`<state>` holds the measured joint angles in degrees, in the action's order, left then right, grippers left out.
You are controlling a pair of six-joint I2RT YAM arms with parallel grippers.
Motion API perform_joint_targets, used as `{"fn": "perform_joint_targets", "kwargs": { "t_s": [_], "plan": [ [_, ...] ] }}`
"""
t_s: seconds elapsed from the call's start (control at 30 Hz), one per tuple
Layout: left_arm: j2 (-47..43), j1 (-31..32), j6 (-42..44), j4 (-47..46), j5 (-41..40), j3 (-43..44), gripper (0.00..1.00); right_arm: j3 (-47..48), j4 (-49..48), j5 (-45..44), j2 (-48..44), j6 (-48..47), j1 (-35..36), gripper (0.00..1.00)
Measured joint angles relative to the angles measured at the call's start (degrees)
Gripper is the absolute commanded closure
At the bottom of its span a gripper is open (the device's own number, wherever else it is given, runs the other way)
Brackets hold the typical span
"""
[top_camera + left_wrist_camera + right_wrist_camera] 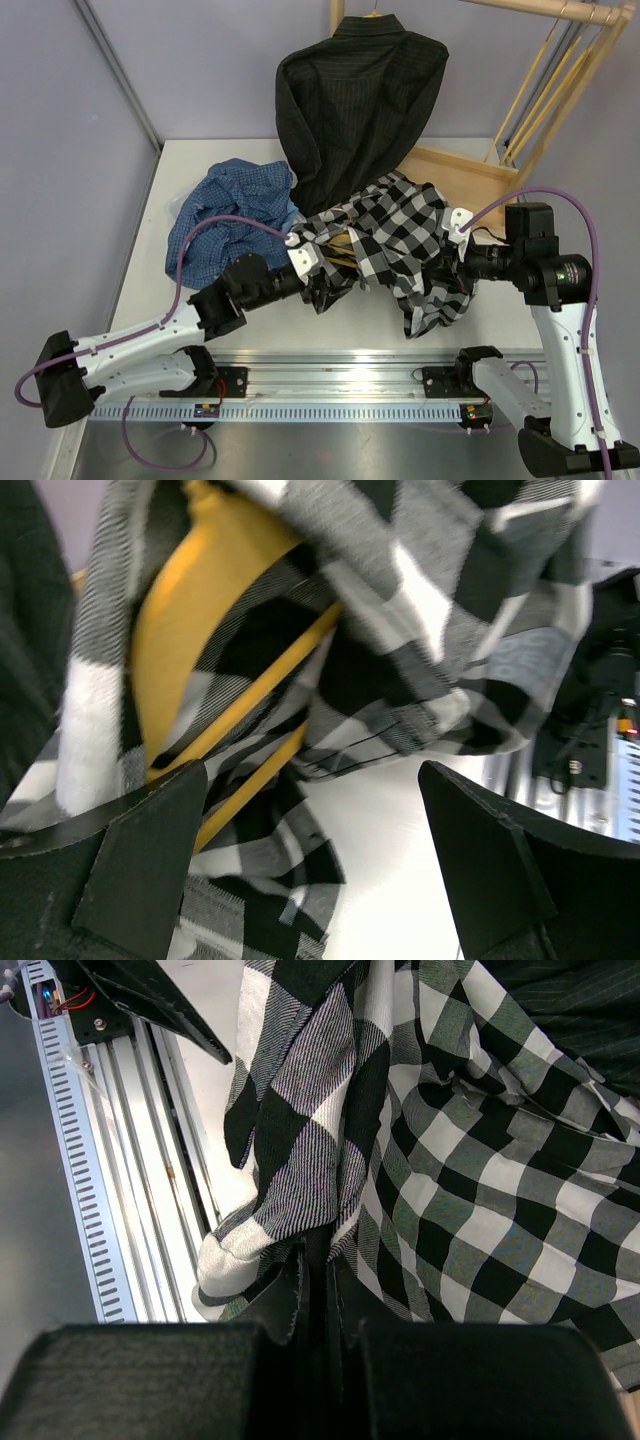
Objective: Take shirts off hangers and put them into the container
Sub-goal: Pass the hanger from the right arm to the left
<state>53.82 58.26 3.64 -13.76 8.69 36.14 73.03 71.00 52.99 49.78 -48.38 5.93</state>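
Left gripper [310,865] sits wide open by the yellow hanger [180,610] inside the checked shirt [400,240], which droops mid-table, floppy and light, so I'd grab the stiff hanger bar while the right gripper [320,1295] pinches a fold, over a smooth white table [215,160] between lilac walls [60,150].

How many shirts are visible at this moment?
3: a black pinstriped shirt hanging at the back, a blue small-check shirt heaped at left, a black-and-white large-check shirt spread across the middle. Others may lie hidden beneath.
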Motion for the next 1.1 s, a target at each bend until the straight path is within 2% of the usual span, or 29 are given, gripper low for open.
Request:
{"fn": "perform_joint_targets", "kwargs": {
  "t_s": [0.17,0.5,0.8,1.1],
  "plan": [
    [-1.88,0.0,1.11,0.11,-4.31,-1.44,0.09,-0.15,0.0,0.2,-0.02,0.0,0.0,1.0],
    [-6.95,0.0,5.84,-1.4,-6.29,-3.3,0.06,-0.46,0.07,0.72,-0.11,-0.39,0.0,1.0],
    [-2.16,0.0,11.34,-4.46,-5.9,-3.23,0.1,-0.57,1.42,1.07,0.22,-1.01,0.0,1.0],
    [0.07,0.0,12.79,-7.02,-4.57,-2.38,0.13,-1.09,2.12,1.33,0.09,-2.45,0.0,1.0]
  ]
}}
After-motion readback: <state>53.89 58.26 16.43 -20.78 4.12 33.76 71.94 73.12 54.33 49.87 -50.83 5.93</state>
